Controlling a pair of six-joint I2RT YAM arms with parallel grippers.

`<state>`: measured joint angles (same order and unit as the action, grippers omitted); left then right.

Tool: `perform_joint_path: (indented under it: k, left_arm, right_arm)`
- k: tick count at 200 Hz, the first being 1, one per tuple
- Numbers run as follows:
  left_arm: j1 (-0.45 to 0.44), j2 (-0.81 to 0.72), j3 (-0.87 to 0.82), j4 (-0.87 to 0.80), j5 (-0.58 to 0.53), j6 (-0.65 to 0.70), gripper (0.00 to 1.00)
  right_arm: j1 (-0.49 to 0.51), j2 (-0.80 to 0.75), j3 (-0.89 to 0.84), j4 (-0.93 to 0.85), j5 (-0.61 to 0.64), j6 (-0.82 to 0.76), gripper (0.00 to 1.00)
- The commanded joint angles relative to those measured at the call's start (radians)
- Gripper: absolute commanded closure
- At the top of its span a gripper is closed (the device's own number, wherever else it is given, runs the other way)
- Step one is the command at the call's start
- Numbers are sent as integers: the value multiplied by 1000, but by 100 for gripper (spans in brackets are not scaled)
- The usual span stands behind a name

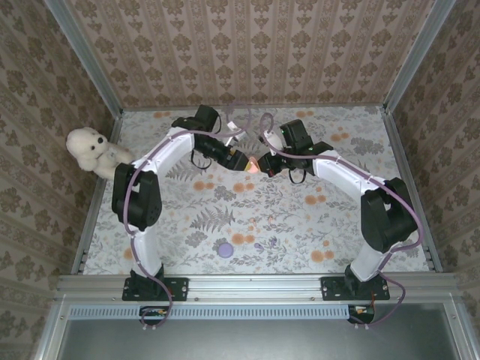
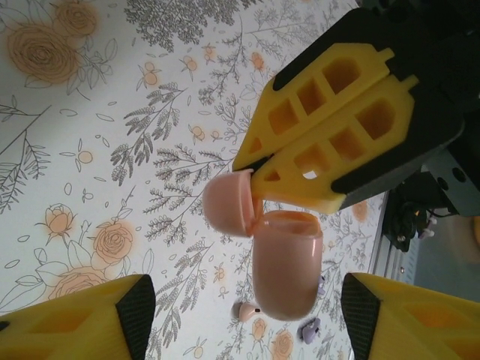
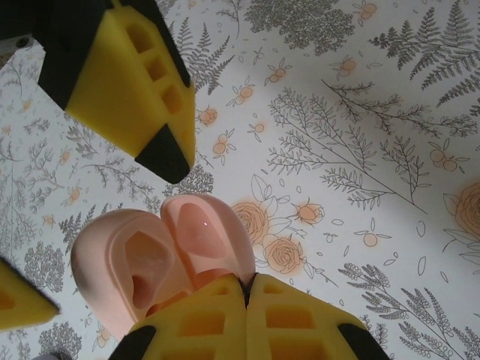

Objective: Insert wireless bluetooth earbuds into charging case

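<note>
Left end effector (image 2: 246, 300) spread wide; right end effector (image 3: 246, 291) pinched closed, facing it.

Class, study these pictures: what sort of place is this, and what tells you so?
Likely a robot test cell dressed to look homely. The left arm and right arm are bolted to a metal rail; wallpapered panels in metal frames box in the floral table; a plush toy sits at its edge.

The floral table (image 1: 300, 225) bears a pink earbud (image 2: 246, 309), purple object (image 1: 225, 249) and plush toy (image 1: 90, 150).
</note>
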<state>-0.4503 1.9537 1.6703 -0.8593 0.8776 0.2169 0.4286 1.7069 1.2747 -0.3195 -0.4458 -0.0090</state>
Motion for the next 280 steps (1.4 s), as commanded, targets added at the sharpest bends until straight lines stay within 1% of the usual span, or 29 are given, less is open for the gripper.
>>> perform_joint_path:
  k: [1,3,7,63,127,148,203,237,253,280]
  left_arm:
    - [1,24,53,-88,36,65,33]
    - [-22,26,53,-90,36,65,33]
    - [-29,28,55,-92,37,65,34]
    - [-43,37,43,-75,54,63,39]
    - [-47,27,15,-34,60,46,54]
    - [-46,25,7,-23,61,40,57]
    - [-47,19,-13,10,64,24,68]
    - [-47,13,-27,37,70,12,69]
    - [-47,9,-34,49,70,6,68]
    - [-47,4,-38,65,70,-1,68]
  right_arm:
    - [7,17,41,-35,28,-35,100]
    - [8,16,43,-35,28,-35,100]
    - [9,16,44,-36,29,-37,100]
    - [12,28,48,-34,34,-39,100]
    - [13,30,43,-30,40,-34,100]
    - [13,28,43,-28,40,-32,100]
    - [13,26,43,-25,39,-29,100]
    - [13,25,43,-25,38,-28,100]
    - [13,25,43,-25,39,-26,100]
    - [13,24,41,-25,38,-27,100]
